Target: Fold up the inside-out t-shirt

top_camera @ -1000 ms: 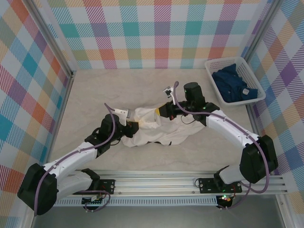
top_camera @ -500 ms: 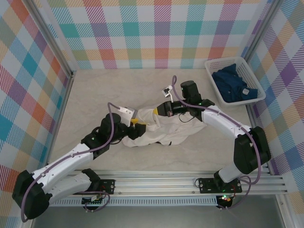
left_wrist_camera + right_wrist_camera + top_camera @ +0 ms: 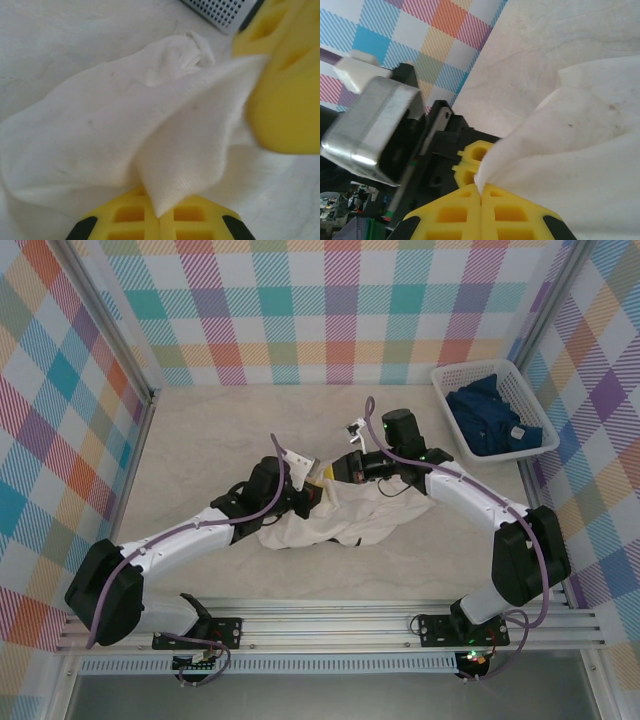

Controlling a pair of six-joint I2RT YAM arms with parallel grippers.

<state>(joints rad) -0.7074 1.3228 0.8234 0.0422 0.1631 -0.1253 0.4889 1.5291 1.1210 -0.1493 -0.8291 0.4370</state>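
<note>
1. Risks dragging the crumpled white cotton t-shirt [image 3: 345,523], heaped mid-way across the pale stone-look table [image 3: 200,440], into a tighter bunch if pulled unevenly.
2. Could knock the yellow-fingered left gripper [image 3: 159,222] against the yellow-fingered right gripper [image 3: 480,192]: each clamped tight on a cloth fold, nearly touching.
3. May lose such thin pinches under tension.

1. The far and left parts of the bench [image 3: 205,430] lie bare, giving open passage up to the plaid walls [image 3: 70,420].
2. The crumpled t-shirt [image 3: 345,522] covers the middle, and both arms slant across it.
3. The left fingers [image 3: 131,216] and right fingers [image 3: 512,216], each pinched on cloth, crowd just beside each other at its far edge.
4. A white basket [image 3: 450,420] holding a dark blue garment [image 3: 492,418] blocks the far right corner.
</note>
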